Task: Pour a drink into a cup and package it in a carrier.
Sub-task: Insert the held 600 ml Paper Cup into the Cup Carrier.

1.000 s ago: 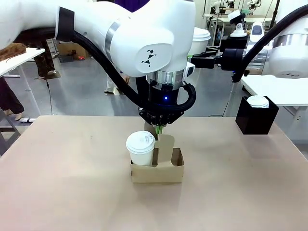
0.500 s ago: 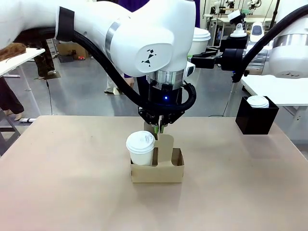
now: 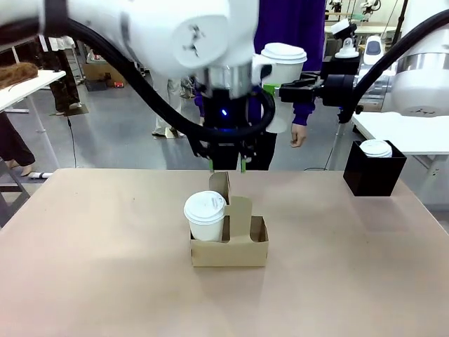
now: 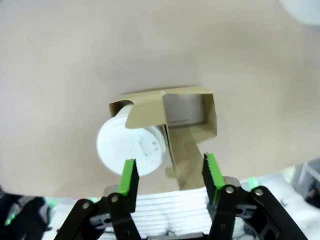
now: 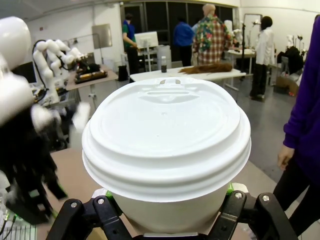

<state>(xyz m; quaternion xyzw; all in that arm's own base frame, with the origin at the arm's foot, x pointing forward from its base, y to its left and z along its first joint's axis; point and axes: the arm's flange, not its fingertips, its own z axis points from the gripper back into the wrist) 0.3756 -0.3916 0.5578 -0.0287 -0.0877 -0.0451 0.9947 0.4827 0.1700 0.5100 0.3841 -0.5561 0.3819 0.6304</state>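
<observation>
On the tan matte table [image 3: 105, 267], one brown cardboard carrier [image 3: 231, 251] is sitting near the middle: a low box with a flat centre handle standing upright and its long side running left-right. One cup [image 3: 205, 214] is standing in its left hole. It's tapered white paper with a ridged white plastic dome lid, long axis vertical, lid up. The right hole is looking vacant.

The left gripper [image 3: 227, 167] is hovering just above the handle, apart from it. Its black fingers with green pads are spread wide and gripping nothing. In the wrist view they're straddling the handle top from above.

The right gripper [image 5: 168, 195] is pinching a second cup [image 5: 165, 135] by its paper wall, holding it upright and high over the far edge, well apart from the carrier.

A third cup [image 3: 377, 148] is sitting upright in a black box [image 3: 372, 179] at far right.

Count: three lidded cups, one carrier, one black box.

A person in a purple sleeve is standing behind, one hand [image 3: 299, 136] hanging down.
</observation>
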